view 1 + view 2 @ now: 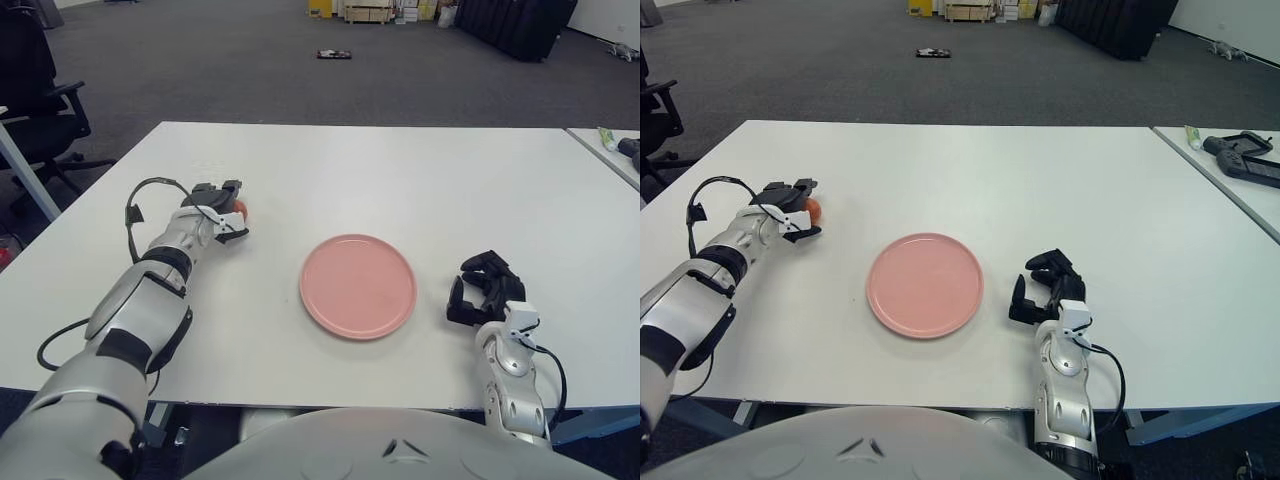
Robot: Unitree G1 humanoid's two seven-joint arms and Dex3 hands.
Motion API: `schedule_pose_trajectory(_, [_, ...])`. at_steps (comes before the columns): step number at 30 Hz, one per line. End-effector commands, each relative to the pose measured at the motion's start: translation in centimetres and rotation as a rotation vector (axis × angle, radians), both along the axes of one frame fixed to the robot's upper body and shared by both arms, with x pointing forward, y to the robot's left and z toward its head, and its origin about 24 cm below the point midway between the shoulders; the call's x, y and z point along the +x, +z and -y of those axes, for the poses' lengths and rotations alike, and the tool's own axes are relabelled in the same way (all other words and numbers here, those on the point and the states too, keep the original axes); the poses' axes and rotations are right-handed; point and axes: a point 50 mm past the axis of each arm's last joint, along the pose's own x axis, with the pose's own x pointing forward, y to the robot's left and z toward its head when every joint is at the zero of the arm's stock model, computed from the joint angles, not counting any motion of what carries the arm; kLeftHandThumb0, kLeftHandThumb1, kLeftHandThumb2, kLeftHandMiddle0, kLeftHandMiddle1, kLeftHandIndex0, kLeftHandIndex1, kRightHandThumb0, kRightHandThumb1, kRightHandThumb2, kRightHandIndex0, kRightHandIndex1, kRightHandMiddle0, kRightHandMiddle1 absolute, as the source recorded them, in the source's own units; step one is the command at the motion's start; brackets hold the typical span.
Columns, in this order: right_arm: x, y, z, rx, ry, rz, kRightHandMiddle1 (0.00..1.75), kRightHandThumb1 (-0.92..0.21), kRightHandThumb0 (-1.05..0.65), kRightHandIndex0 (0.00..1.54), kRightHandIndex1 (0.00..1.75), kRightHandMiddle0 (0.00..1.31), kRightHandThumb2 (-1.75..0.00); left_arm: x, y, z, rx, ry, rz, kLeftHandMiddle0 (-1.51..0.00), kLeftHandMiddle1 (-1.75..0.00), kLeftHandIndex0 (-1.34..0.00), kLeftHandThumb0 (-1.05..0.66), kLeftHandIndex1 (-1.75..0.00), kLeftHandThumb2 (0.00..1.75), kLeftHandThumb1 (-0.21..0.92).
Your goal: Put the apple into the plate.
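White table fills most of both views, set in an open room with dark grey carpet; an office chair stands off the table's left edge, and boxes and dark cases line the far wall.

Pink plate: flat on the table, near the front edge, roughly central. Nothing on it.

Left hand: well to the left of the plate, low over the table, fingers curled around the apple. Only a small orange-red patch of the apple shows between the dark fingers, on the side facing the plate. Apple looks round; no stem or long axis can be made out, so its orientation cannot be told. Whether the apple touches the table cannot be told either. A black cable loops up from the left wrist.

Right hand: just right of the plate, apart from it, palm toward the table, dark fingers bent loosely and holding nothing. It shows against the table surface; contact not clear.

View differences: right eye view takes in more of the neighbouring table at far right, with a dark controller-like device and a small tube on it; in the left eye view that device is cut by the frame edge. The left eye view shows much of the chair, while the right eye view catches only a sliver of it.
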Motion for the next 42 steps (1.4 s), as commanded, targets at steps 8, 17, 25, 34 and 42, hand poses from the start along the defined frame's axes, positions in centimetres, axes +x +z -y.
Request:
schedule_pose_trajectory(8, [-0.32, -0.35, 0.16, 0.014, -0.018, -0.033, 1.63, 0.09, -0.01, 0.94, 1.75, 0.73, -1.75, -2.9, -3.66, -0.49, -0.064, 0.112, -0.1, -0.65, -1.64, -0.47, -0.14, -1.74, 1.41, 0.14])
schedule_pose_trajectory(17, [-0.29, -0.33, 0.19, 0.019, -0.024, -0.029, 1.62, 0.09, -0.01, 0.94, 1.75, 0.74, -1.75, -3.05, -3.74, -0.55, -0.097, 0.152, -0.053, -0.84, -1.6, -0.6, -0.01, -1.75, 1.57, 0.05])
schedule_pose_trajectory(25, [-0.23, -0.25, 0.17, 0.015, -0.019, -0.027, 1.61, 0.1, -0.01, 0.93, 1.75, 0.74, -1.75, -3.16, -3.85, -0.72, -0.081, 0.161, -0.061, -0.88, -1.59, -0.63, 0.0, -1.75, 1.62, 0.01])
schedule_pose_trajectory(34, [-0.15, -0.21, 0.08, 0.021, -0.017, -0.017, 1.62, 0.09, -0.01, 0.93, 1.75, 0.74, -1.75, -3.21, -3.93, -0.74, -0.084, 0.171, -0.068, -0.92, -1.58, -0.69, 0.0, -1.75, 1.68, -0.06])
schedule_pose_trajectory(42, [-0.07, -0.2, 0.09, 0.015, -0.014, -0.016, 1.62, 0.09, -0.01, 0.93, 1.75, 0.74, -1.75, -3.17, -3.94, -0.6, -0.105, 0.196, -0.055, -0.94, -1.58, -0.72, 0.0, -1.75, 1.72, -0.09])
